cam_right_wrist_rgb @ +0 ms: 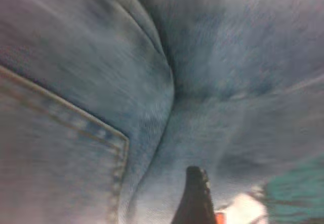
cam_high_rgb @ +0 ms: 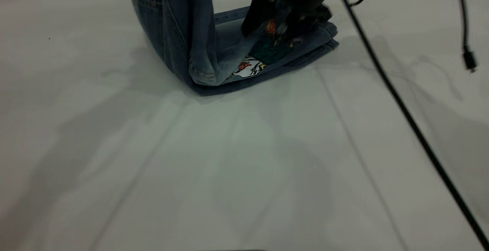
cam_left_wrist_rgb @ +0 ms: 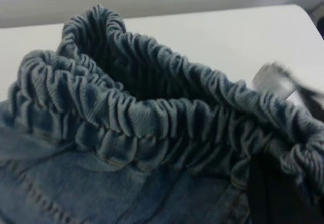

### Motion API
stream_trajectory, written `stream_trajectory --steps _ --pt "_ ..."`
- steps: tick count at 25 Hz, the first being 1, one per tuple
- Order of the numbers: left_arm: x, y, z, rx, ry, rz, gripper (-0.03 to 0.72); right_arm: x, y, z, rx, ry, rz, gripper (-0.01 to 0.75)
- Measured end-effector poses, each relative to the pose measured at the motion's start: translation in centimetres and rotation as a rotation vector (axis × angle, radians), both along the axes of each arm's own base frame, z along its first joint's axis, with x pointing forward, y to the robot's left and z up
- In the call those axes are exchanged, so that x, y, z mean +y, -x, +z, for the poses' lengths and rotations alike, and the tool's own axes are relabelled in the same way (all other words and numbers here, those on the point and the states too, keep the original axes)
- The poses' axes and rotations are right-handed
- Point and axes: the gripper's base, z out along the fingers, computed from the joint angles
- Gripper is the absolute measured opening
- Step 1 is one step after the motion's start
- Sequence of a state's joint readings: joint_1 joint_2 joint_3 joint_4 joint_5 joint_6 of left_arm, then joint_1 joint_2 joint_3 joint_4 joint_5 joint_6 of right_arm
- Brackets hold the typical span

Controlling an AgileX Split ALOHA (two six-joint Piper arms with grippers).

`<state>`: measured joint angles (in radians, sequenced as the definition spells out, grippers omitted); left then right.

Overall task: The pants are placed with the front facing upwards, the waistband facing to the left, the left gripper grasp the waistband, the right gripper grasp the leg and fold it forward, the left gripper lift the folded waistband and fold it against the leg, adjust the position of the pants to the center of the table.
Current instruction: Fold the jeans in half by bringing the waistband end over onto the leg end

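Blue denim pants (cam_high_rgb: 214, 48) sit at the far middle of a pale table (cam_high_rgb: 191, 174); one part lies flat and folded, showing a cartoon print (cam_high_rgb: 248, 67), while the waist end rises upright at the left, out of the top of the exterior view; a stitched pocket seam shows on the raised part.

A black gripper, the right gripper (cam_high_rgb: 284, 14), presses down on the flat folded part, just beside the print; its fingers are apart; its wrist view is filled with denim close up, with one dark fingertip (cam_right_wrist_rgb: 195, 198) against the cloth.

The left wrist view shows the ruched waistband (cam_left_wrist_rgb: 152, 117) close up, bunched and held raised; a black finger (cam_left_wrist_rgb: 276, 193) of the left gripper lies against it, apparently clamped on the band.

A black cable (cam_high_rgb: 401, 106) crosses the table at the right.
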<state>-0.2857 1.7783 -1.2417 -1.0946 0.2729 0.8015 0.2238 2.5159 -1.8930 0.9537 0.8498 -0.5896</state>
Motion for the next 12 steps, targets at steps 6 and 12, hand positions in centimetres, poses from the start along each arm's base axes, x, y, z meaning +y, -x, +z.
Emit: stream_trajectory --steps 6,12 --pt "-3.0 -2.1 -1.5 0.01 0.002 -0.059 0.082 -7.0 -2.2 6.0 -0.135 -0.012 -0.162 0.497" --pt "-6.8 -4.4 -5.0 0.044 -0.008 -0.122 0.082 -11.7 -2.2 12.0 -0.238 -0.034 -0.245 0.497"
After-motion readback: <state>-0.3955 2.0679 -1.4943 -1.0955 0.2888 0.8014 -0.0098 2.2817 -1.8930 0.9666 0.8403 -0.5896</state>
